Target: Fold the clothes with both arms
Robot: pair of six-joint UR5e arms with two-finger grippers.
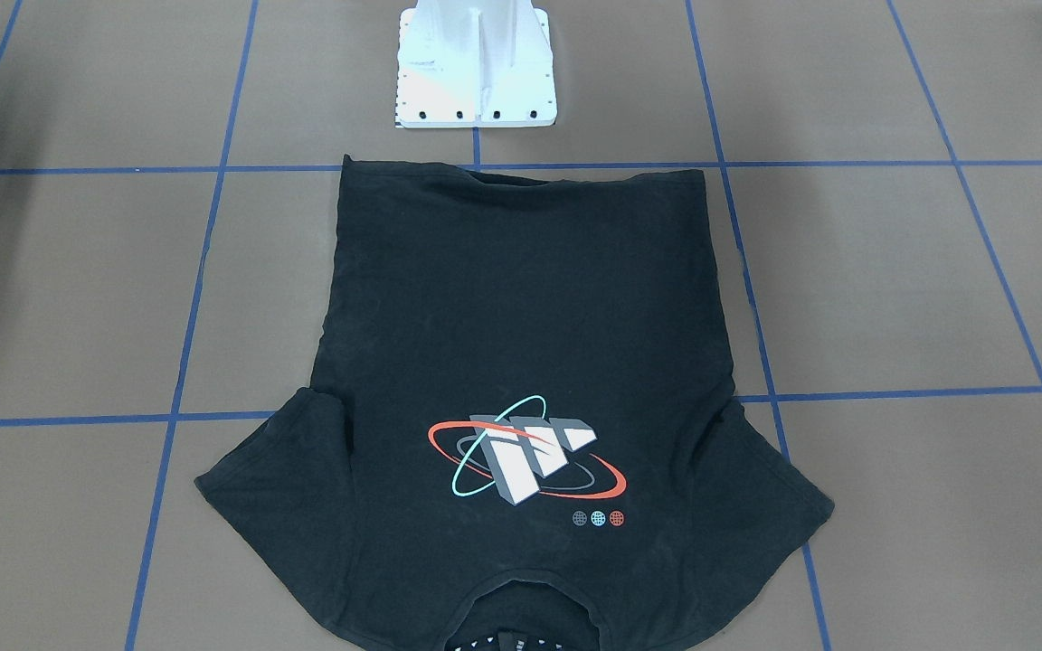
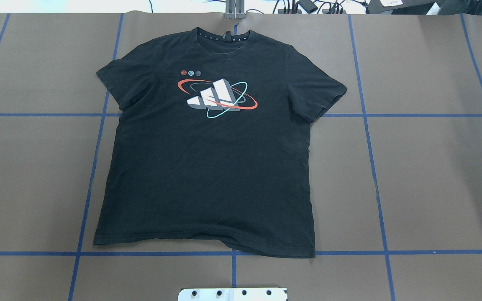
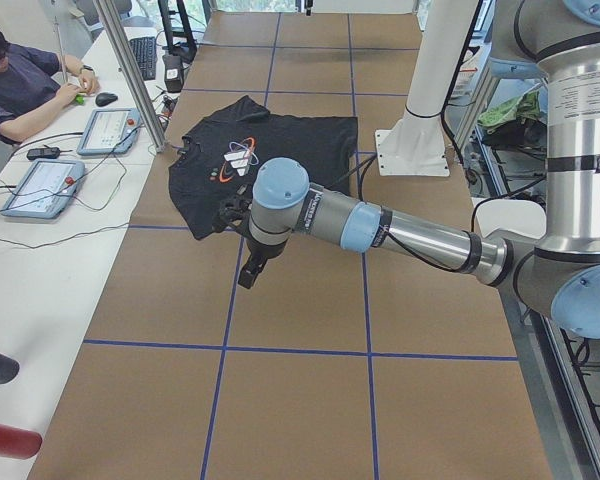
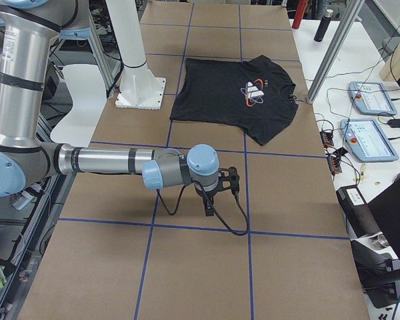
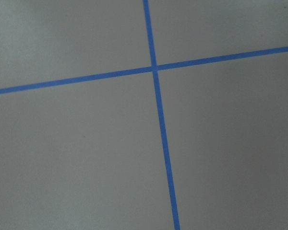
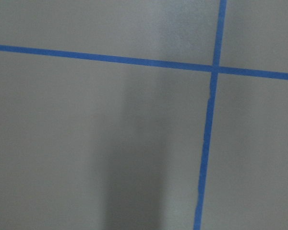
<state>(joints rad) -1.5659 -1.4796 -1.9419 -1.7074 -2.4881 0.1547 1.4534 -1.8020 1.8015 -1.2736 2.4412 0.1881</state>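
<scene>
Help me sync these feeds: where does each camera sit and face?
Front-facing: across the table, looking down at the t-shirt, collar nearest; only the pedestal shows.
Overhead: opposite side, collar farthest; pedestal edge only.
Exterior left: table's end, left arm near.
Exterior right: opposite end, right arm near.
Left wrist: down at a tape crossing; no robot part shows.
Right wrist: likewise, another tape crossing.
Shared: all four exterior views show the t-shirt.
</scene>
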